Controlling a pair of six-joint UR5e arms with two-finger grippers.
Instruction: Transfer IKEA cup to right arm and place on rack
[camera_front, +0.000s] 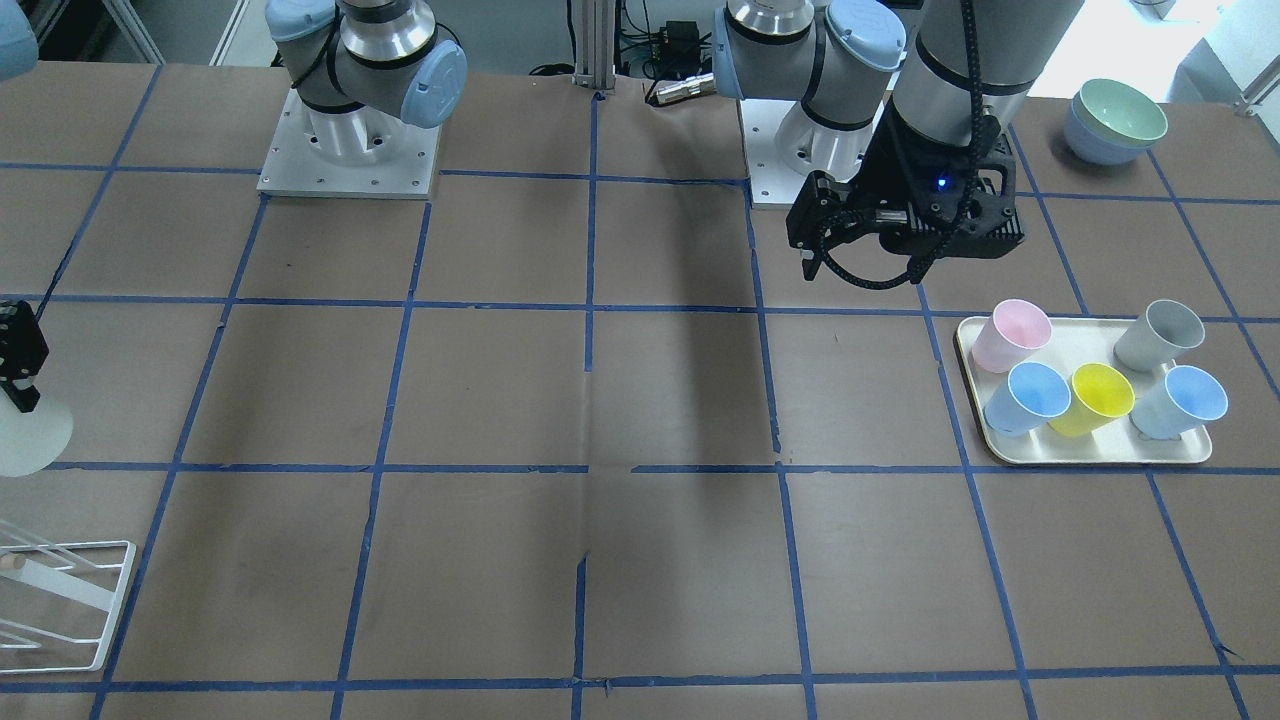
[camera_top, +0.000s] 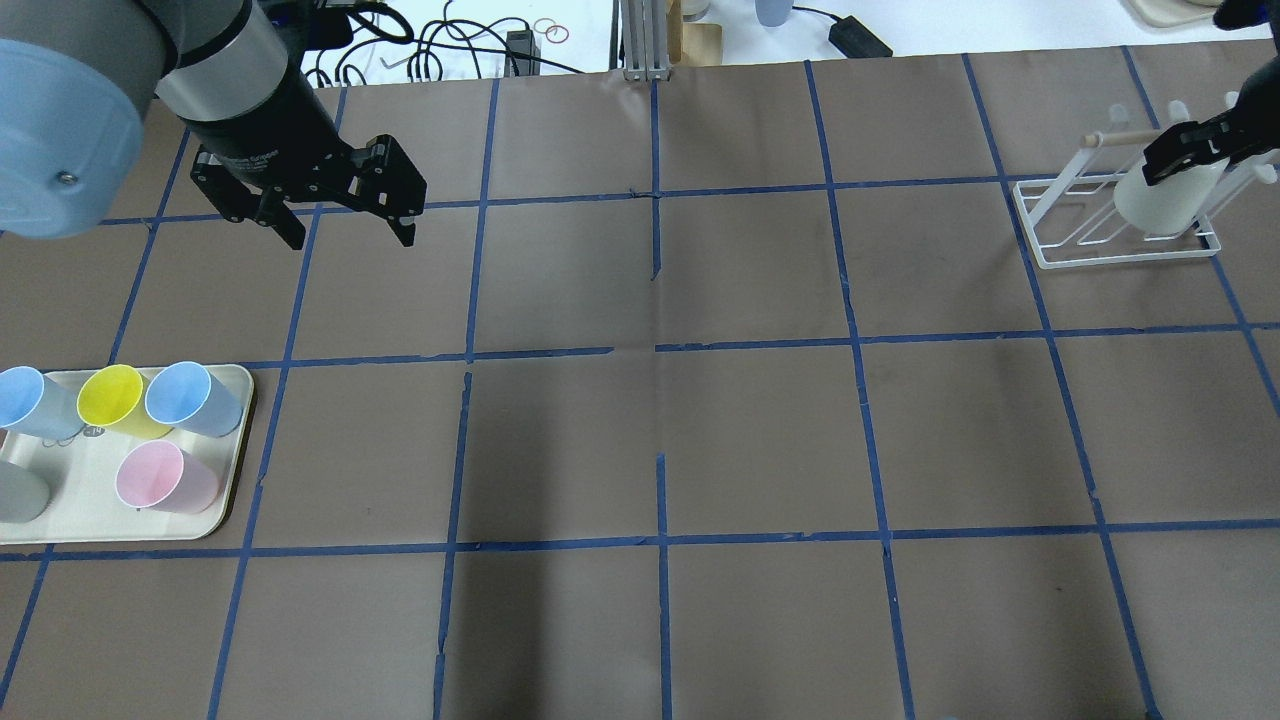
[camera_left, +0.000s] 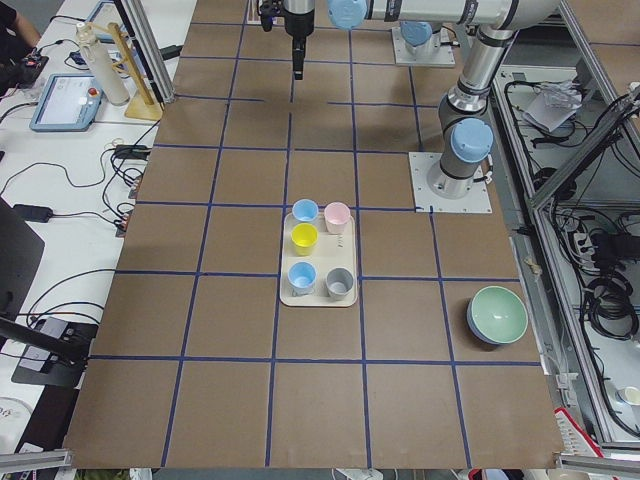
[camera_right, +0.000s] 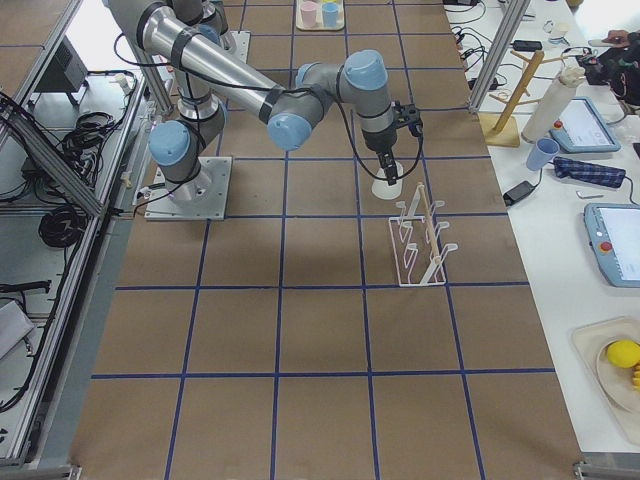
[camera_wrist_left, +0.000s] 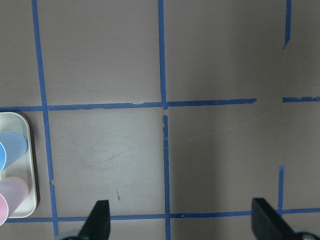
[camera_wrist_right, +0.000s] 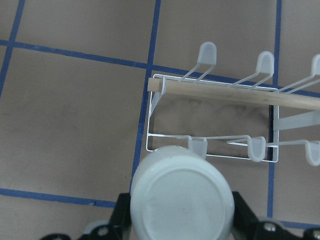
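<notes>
My right gripper (camera_top: 1190, 152) is shut on the pale cream IKEA cup (camera_top: 1162, 197), held upside down with its base toward the right wrist camera (camera_wrist_right: 182, 197). The cup hangs just off the near end of the white wire rack (camera_top: 1110, 252), at the rim in the right wrist view (camera_wrist_right: 210, 156). In the front-facing view the cup (camera_front: 25, 432) hangs above and beyond the rack (camera_front: 75, 600). I cannot tell if cup and rack touch. My left gripper (camera_top: 352, 238) is open and empty above the table, its fingers (camera_wrist_left: 100, 220) spread wide.
A cream tray (camera_top: 80, 490) at the robot's left holds pink, yellow, grey and two blue cups; it also shows in the front-facing view (camera_front: 1090, 345). Stacked bowls (camera_front: 1115, 120) stand behind it near the left arm's base. A wooden rod (camera_wrist_right: 235, 95) runs along the rack's top.
</notes>
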